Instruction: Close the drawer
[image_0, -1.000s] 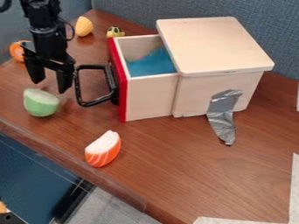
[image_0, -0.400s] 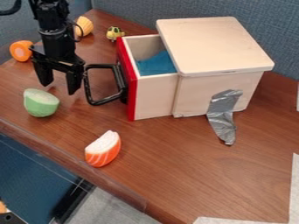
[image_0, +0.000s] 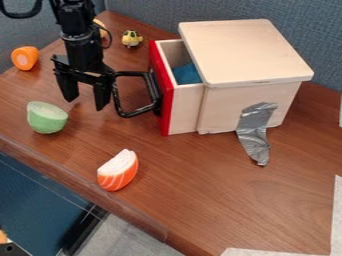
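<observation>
The black gripper (image_0: 85, 102) hangs at the upper left, open, its two fingers apart with nothing between them. Its right finger is against or very close to the black handle (image_0: 135, 112) of the drawer. The drawer (image_0: 184, 107) has a red front and pale wooden sides, and stands partly out of the left side of the wooden box (image_0: 250, 50). Inside the drawer lies a blue cloth-like thing (image_0: 187, 74).
Left of and below the gripper sits a green toy piece (image_0: 47, 117); a salmon-like piece (image_0: 117, 170) lies near the front edge. An orange piece (image_0: 25, 58) and a small yellow toy (image_0: 131, 38) are farther back. Grey tape (image_0: 255, 131) holds the box.
The gripper has moved to the right. The drawer and its handle have slid right along with it, further into the box, and less of the blue thing shows.
</observation>
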